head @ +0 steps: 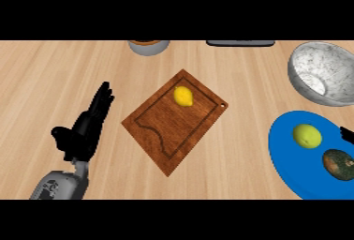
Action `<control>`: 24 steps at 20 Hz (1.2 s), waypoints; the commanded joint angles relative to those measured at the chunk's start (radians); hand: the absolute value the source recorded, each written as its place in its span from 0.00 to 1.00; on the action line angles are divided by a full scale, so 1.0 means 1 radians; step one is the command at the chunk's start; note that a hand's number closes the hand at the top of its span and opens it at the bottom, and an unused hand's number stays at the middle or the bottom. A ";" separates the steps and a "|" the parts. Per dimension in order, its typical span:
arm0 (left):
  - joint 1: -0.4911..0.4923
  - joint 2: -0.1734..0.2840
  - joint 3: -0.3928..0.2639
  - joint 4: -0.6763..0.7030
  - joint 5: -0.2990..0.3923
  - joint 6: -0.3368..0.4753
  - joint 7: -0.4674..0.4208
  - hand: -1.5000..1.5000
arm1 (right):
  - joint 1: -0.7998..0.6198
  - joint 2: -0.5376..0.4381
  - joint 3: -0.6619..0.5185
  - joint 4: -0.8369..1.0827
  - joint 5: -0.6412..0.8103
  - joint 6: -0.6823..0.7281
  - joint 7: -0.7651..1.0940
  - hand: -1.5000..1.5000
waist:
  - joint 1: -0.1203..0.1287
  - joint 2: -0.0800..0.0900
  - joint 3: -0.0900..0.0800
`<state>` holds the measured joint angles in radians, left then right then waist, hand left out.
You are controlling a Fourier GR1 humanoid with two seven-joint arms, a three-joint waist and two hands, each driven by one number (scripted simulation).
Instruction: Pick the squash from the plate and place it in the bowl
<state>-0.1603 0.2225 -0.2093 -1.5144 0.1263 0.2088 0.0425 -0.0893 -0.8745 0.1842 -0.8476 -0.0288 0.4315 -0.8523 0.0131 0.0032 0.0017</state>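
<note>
A: Head view: squash (339,164) on blue plate (304,180) at four o'clock, bowl (325,70) at two, nothing moved.

B: Left hand (86,129) open, empty, at eight. Right hand (348,135) barely visible; cannot tell.

The squash (339,164), dark green mottled with brown, lies at the right edge of the frame, on the right side of the blue plate (297,176) at lower right, partly cut off by the frame. The bowl (304,70), grey speckled metal, stands upright at upper right, just above the plate.
</note>
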 commanded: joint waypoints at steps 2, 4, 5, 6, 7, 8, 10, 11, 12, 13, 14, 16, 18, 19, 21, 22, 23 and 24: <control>0.032 -0.013 0.008 -0.027 -0.022 -0.011 -0.002 0.50 | -0.099 0.098 0.026 0.160 0.139 -0.034 -0.125 0.00 | -0.003 -0.001 -0.001; 0.009 -0.018 0.010 -0.084 -0.037 0.010 0.065 0.50 | -0.115 0.057 0.002 0.201 0.148 -0.013 -0.158 0.00 | -0.005 -0.002 -0.001; 0.040 -0.041 -0.023 -0.095 -0.058 0.032 0.055 0.50 | -0.141 0.089 0.024 0.249 0.168 -0.027 -0.176 0.00 | 0.001 -0.001 0.000; 0.056 -0.021 0.018 -0.015 -0.032 -0.017 -0.032 0.50 | -0.124 0.097 0.033 0.254 0.186 -0.056 -0.204 0.00 | -0.002 0.000 0.000; 0.001 -0.008 0.032 -0.056 -0.021 -0.022 0.062 0.50 | -0.163 0.074 0.025 0.308 0.204 -0.037 -0.222 0.00 | -0.001 0.000 0.000; -0.022 -0.052 0.012 -0.022 -0.064 0.034 0.048 0.50 | -0.145 0.080 0.041 0.280 0.213 -0.053 -0.228 0.00 | -0.005 0.000 0.000; -0.013 0.005 0.060 -0.034 0.001 -0.050 0.049 0.50 | -0.165 0.113 0.057 0.272 0.209 -0.035 -0.191 0.00 | -0.002 0.000 0.000; -0.019 -0.007 0.059 0.019 -0.007 -0.050 0.021 0.50 | -0.194 0.099 0.062 0.345 0.229 -0.020 -0.237 0.00 | 0.003 0.003 0.001; -0.034 -0.021 0.053 0.011 -0.015 -0.039 0.016 0.50 | -0.196 0.139 0.070 0.313 0.224 -0.040 -0.214 0.00 | 0.000 0.002 0.000; 0.003 -0.021 0.027 -0.050 -0.035 -0.021 0.065 0.50 | -0.160 0.146 0.089 0.301 0.258 -0.101 -0.250 1.00 | -0.001 -0.001 0.000; 0.011 -0.030 0.017 -0.033 -0.044 -0.018 0.029 0.50 | -0.163 0.125 0.128 0.227 0.288 -0.116 -0.273 1.00 | -0.001 -0.002 0.000; 0.029 -0.033 0.027 0.007 -0.054 -0.019 -0.024 0.50 | -0.159 0.127 0.135 0.219 0.314 -0.181 -0.312 1.00 | -0.005 -0.001 0.000; 0.006 -0.045 0.015 -0.015 -0.056 -0.011 0.036 0.50 | -0.161 0.127 0.136 0.215 0.325 -0.210 -0.326 1.00 | -0.005 -0.001 0.000; 0.000 -0.015 0.046 -0.033 -0.034 -0.033 0.041 0.50 | -0.113 0.137 0.143 0.232 0.333 -0.241 -0.381 1.00 | -0.006 -0.001 0.001; -0.037 -0.048 0.045 0.019 -0.054 -0.002 0.029 0.50 | -0.087 0.138 0.145 0.199 0.316 -0.218 -0.386 1.00 | -0.019 -0.001 0.000; -0.035 0.002 0.078 -0.016 -0.010 -0.057 0.059 0.50 | -0.105 0.113 0.138 0.235 0.312 -0.178 -0.398 1.00 | -0.007 -0.001 0.001; -0.013 -0.075 0.024 0.028 -0.060 0.000 0.004 0.50 | -0.100 0.133 0.142 0.221 0.308 -0.191 -0.390 1.00 | -0.012 0.000 0.000; 0.010 -0.018 0.058 -0.026 -0.029 -0.044 0.019 0.50 | -0.117 0.124 0.136 0.207 0.297 -0.167 -0.365 1.00 | -0.004 -0.002 0.000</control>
<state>-0.1680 0.1924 -0.1615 -1.5194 0.0914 0.1796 0.0662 -0.2132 -0.7770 0.3102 -0.6495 0.2735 0.1869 -1.0485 0.0037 -0.0034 -0.0127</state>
